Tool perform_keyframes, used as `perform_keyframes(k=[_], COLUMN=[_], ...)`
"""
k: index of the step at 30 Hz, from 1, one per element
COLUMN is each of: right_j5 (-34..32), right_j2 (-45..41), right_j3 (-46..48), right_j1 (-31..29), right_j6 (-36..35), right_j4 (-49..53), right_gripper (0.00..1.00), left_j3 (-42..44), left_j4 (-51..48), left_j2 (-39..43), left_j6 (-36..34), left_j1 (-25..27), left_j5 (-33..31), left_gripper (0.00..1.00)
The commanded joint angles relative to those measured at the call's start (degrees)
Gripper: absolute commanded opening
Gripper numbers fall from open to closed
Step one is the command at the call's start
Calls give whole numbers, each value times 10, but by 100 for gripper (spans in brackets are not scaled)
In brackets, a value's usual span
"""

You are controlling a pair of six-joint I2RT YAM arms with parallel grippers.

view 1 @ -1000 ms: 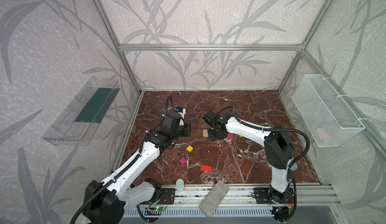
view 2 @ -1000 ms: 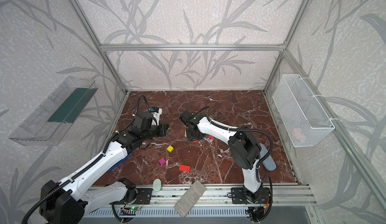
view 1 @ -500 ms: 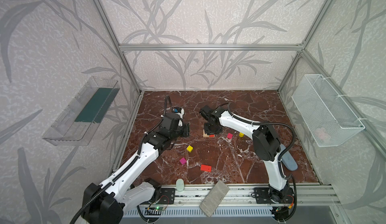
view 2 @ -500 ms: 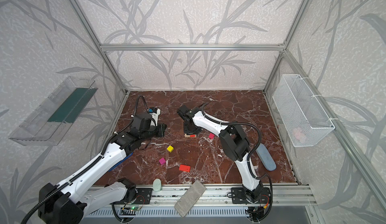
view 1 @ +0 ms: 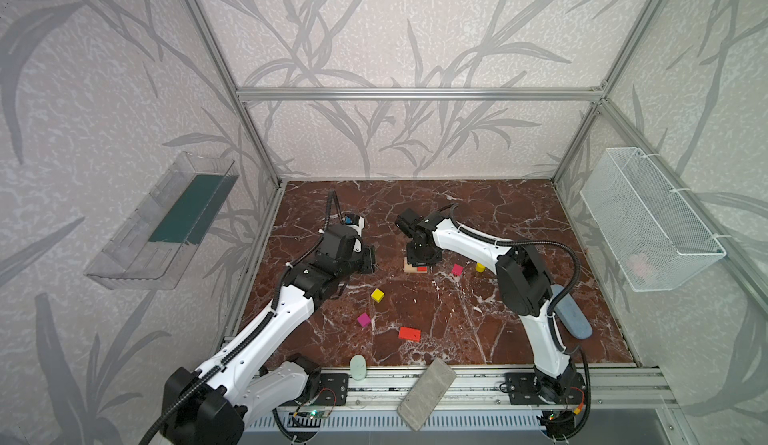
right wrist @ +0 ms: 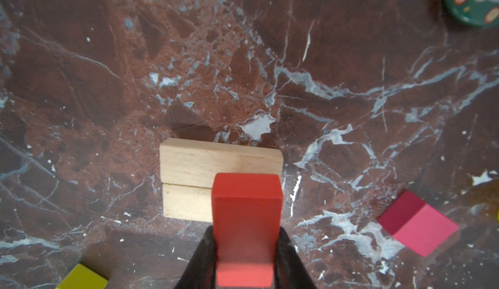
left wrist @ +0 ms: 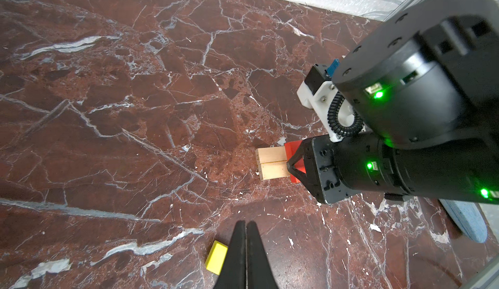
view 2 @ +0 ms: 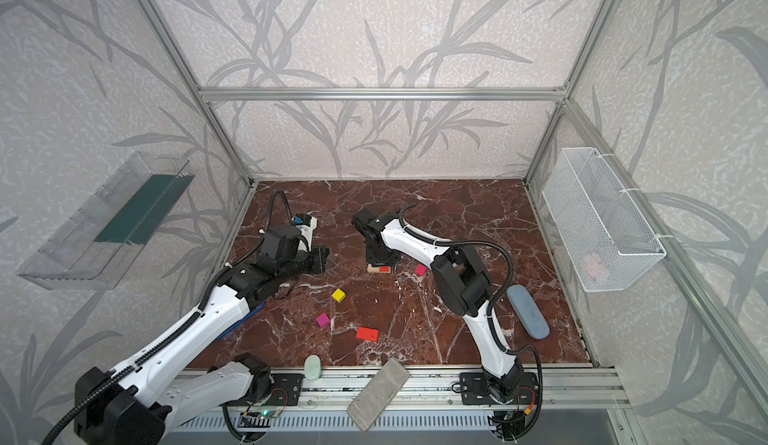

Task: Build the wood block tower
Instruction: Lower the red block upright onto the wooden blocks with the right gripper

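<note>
On the red marble tabletop (right wrist: 108, 58), your right gripper (right wrist: 244, 232) clamps a red rectangle (right wrist: 247, 209), long axis crossing the two tan bars (right wrist: 194, 163); left gripper (left wrist: 246, 228) jaws pressed together, empty.

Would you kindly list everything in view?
plain tan wooden bars: 2, tan, together mid-floor
red flat wooden rectangles: 2, red, one gripped over bars, one loose front
magenta wooden cubes: 2, magenta, right of bars and front-left
yellow wooden cube: 1, yellow, centre-left
yellow wooden cylinder: 1, yellow, by right arm
grey stone brick: 1, grey, front rail
pale green oval: 1, green, front edge
blue-grey oval case: 1, blue-grey, right side
round green tin: 1, green, floor
white wire basket: 1, white, right wall
clear plastic tray: 1, clear, left wall
left gripper: 1, black, shut empty
right gripper: 1, black, holding a red rectangle
</note>
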State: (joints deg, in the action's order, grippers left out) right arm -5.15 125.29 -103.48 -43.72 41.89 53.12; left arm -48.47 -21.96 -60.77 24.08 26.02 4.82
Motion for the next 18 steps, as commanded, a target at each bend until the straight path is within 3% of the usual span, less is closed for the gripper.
perform_keyframes(k=[1,7,18], right_j5=[-10,-7,0], right_j2=[10,21,31], right_j3=[-17,-32,-42], right_j1=[3,4,6], right_j6=[9,5,5], right_j4=[16,24,30], right_gripper=[2,7,8], left_j3=[5,0,1], left_j4=[-9,-14,-15], left_j2=[5,2,6], left_j6=[-5,-5,-7], left_j1=[-4,-5,-7], left_j5=[-12,-11,-10], left_gripper=[1,1,1])
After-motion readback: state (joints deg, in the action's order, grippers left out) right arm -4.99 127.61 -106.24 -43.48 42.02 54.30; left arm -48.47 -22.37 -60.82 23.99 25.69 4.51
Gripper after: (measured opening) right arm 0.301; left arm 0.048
